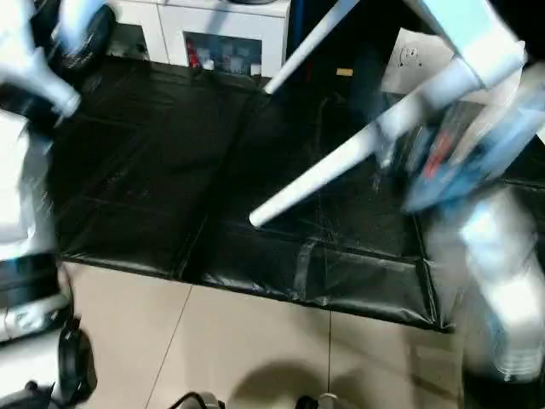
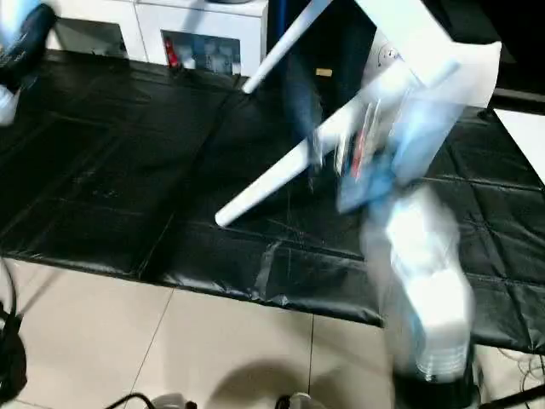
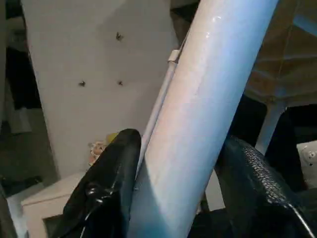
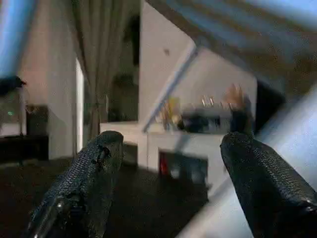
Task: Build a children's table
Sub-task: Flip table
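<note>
The black floor mat (image 1: 153, 170) lies under the work. The tabletop (image 2: 426, 43) is held tilted in the air at upper right, probably so its corner sockets can be reached; two fitted legs (image 1: 332, 170) slant down towards the mat. The left gripper (image 3: 173, 198) has its jaws around a leg already fitted to the table. The right gripper (image 4: 173, 183) has its jaws wide and empty.

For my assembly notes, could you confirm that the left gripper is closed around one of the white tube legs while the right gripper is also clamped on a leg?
Not quite. The left gripper does hold a white tube leg between its fingers, but the right gripper is open with nothing between its fingers, as the right wrist view shows.
</note>
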